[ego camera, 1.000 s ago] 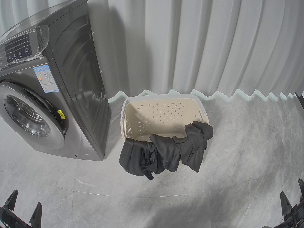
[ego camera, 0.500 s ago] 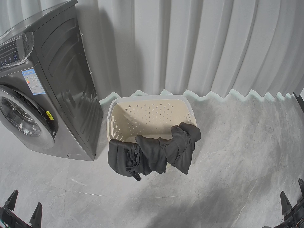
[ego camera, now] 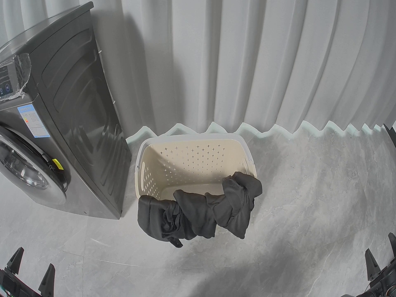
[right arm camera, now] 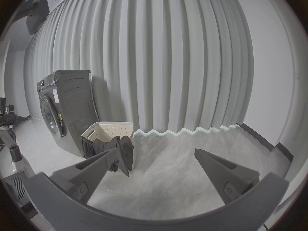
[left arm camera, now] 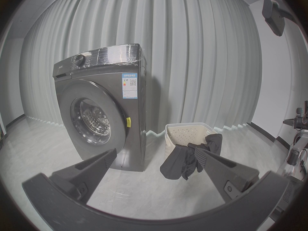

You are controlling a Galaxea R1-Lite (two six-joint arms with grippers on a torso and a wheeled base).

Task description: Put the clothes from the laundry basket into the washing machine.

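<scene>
A cream laundry basket [ego camera: 194, 155] stands on the floor beside the grey washing machine [ego camera: 70, 112]. Dark grey clothes [ego camera: 198, 213] hang over the basket's near rim and down its front. The machine's round door [left arm camera: 93, 121] is slightly open. My left gripper [ego camera: 31, 267] is open and low at the near left, well short of the basket. My right gripper [ego camera: 381, 252] is open at the near right, also far from the basket. In the wrist views, the left gripper [left arm camera: 155, 154] and the right gripper [right arm camera: 154, 153] hold nothing, and the clothes [left arm camera: 189, 156] [right arm camera: 110, 151] drape on the basket [right arm camera: 109, 130].
White pleated curtains [ego camera: 247, 50] run along the back behind the basket and machine. Grey marble-look floor [ego camera: 321, 194] lies open to the right of the basket and between it and my grippers.
The whole head view has shifted: machine and basket now sit further left and slightly lower in the picture, so the camera moved. The grippers keep their places and stay open.
</scene>
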